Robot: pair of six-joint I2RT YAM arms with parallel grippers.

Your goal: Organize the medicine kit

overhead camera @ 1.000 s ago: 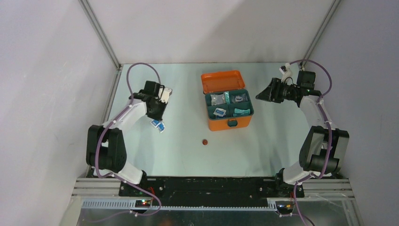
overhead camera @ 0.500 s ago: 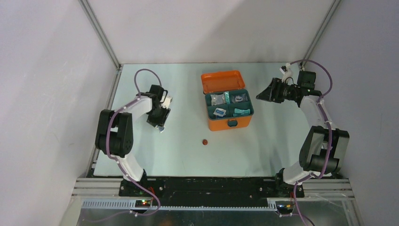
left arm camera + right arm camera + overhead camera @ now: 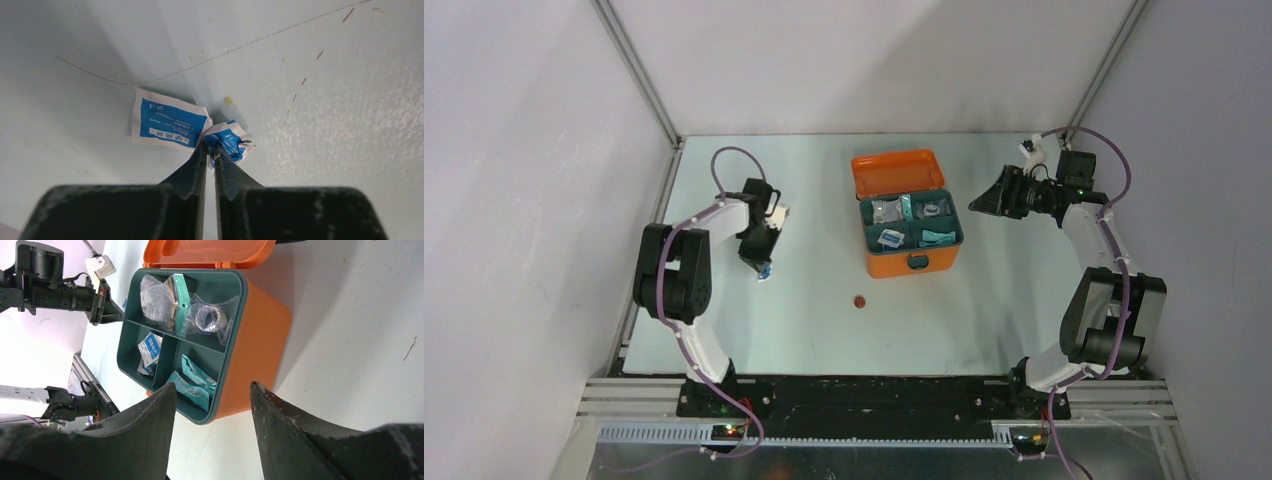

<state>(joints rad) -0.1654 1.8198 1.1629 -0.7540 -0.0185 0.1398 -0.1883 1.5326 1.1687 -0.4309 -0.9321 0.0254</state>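
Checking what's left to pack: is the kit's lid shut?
No, the kit stands with its lid swung back, and its compartments show packets.

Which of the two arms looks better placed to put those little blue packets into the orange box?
Left: its gripper pinches one blue packet; another lies beside it.

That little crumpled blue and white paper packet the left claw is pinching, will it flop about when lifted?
Probably yes. The crumpled blue and white paper packet already looks creased and bent where the left gripper nips it, so it seems thin and limp. It likely weighs almost nothing. Held only by an edge, it might slip.
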